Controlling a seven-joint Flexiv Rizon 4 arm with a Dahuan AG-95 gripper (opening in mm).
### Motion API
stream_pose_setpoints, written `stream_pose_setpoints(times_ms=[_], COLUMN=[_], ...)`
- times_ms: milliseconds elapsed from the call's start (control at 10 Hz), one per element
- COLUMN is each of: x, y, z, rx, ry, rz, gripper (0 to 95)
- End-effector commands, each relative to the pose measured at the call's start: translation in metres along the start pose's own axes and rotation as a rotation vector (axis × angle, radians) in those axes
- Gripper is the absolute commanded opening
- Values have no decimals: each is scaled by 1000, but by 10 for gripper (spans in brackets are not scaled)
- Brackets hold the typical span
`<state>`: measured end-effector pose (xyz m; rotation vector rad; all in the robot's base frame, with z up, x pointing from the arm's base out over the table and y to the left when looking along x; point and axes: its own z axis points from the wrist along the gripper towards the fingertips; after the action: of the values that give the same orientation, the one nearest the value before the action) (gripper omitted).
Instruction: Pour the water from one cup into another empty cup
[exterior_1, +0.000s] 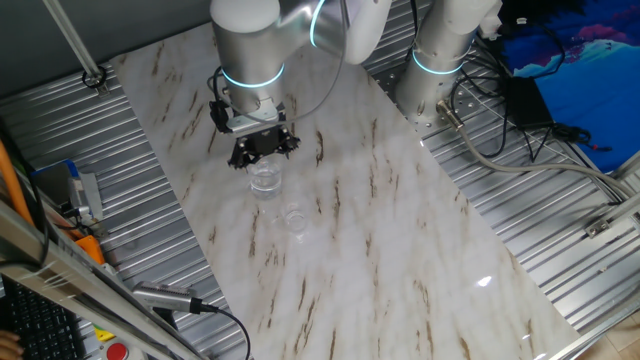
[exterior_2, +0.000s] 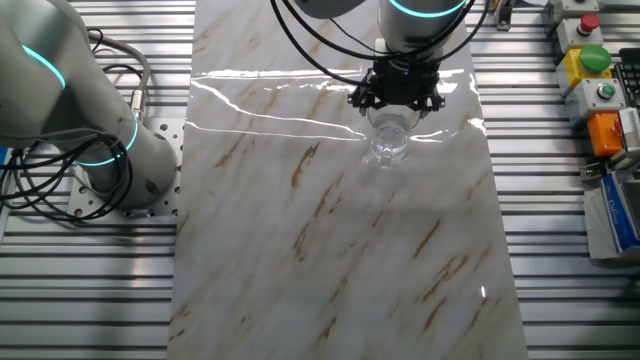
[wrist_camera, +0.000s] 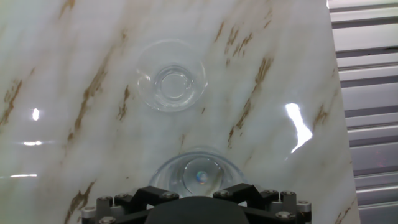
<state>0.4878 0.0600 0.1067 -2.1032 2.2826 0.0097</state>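
My gripper (exterior_1: 265, 150) hangs right over the bigger tumbler (exterior_1: 265, 179), which sits directly below my jaws. The jaws look spread wider than its rim, holding nothing. The small cup (exterior_1: 295, 218) stands out ahead of my fingers, well apart from the tumbler. I reckon this glass is stiff, slick and breakable, and bottom-heavy with that thick base, so I'd take it by the side wall around mid-height. The water's basically invisible, can't tell the level. The marble-look tabletop (exterior_1: 400, 230) is glossy and throws glare, with ribbed metal either side. Loads of open room around both cups.
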Motion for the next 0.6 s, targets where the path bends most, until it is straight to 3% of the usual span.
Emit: stream_pose_setpoints(times_ms=[100, 600], x=[0, 0], y=[0, 0], z=[0, 1], rx=[-1, -4], ry=[-1, 1], rz=[4, 6], gripper=[950, 950])
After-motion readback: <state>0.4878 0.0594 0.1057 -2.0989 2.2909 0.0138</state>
